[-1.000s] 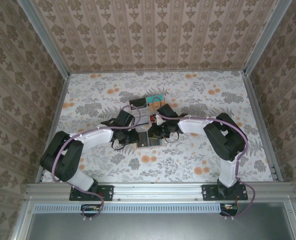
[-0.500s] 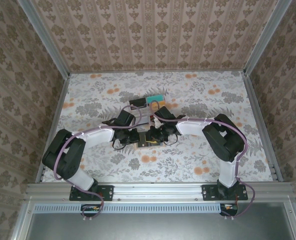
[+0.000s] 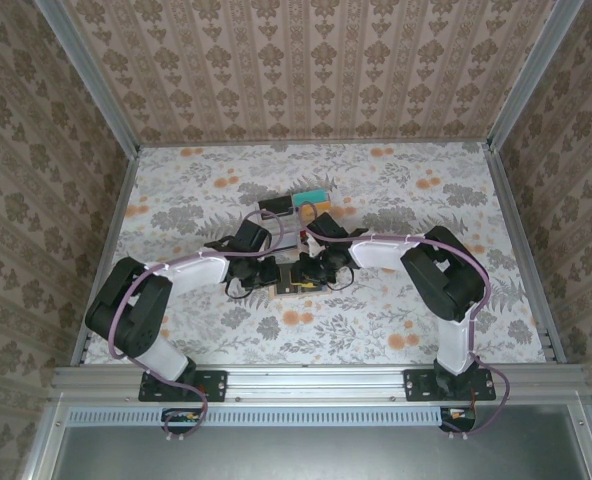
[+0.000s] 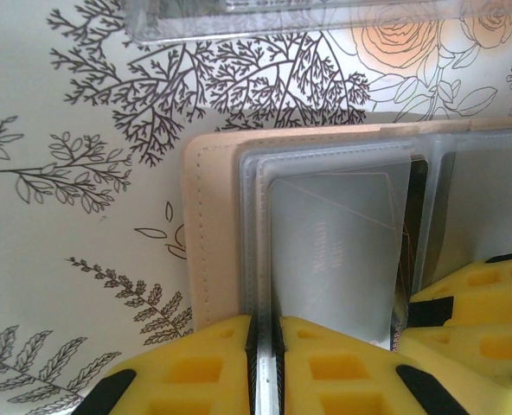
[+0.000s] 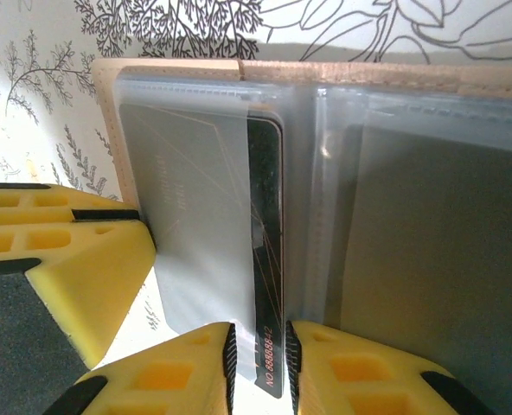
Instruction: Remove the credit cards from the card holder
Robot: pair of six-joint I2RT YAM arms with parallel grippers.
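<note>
Top view: the card holder (image 3: 298,284) sits mid-table (image 3: 456,190). It's mostly buried under the left gripper (image 3: 279,272) and right gripper (image 3: 309,272), so its layout is hard to read. A teal card (image 3: 313,196) shows at the clear tray (image 3: 288,216) behind it.

Left wrist: the holder is spread open with its long axis across the frame. The fingers (image 4: 204,363) are pressed together on a clear sleeve's edge (faint embossed text, unreadable).

Right wrist: a black card (image 5: 266,259) runs lengthwise toward the camera, printed "NO 8888" plus fuzzy digits. The fingers (image 5: 368,372) bracket its near end, but I can't tell if they're pinching it.
</note>
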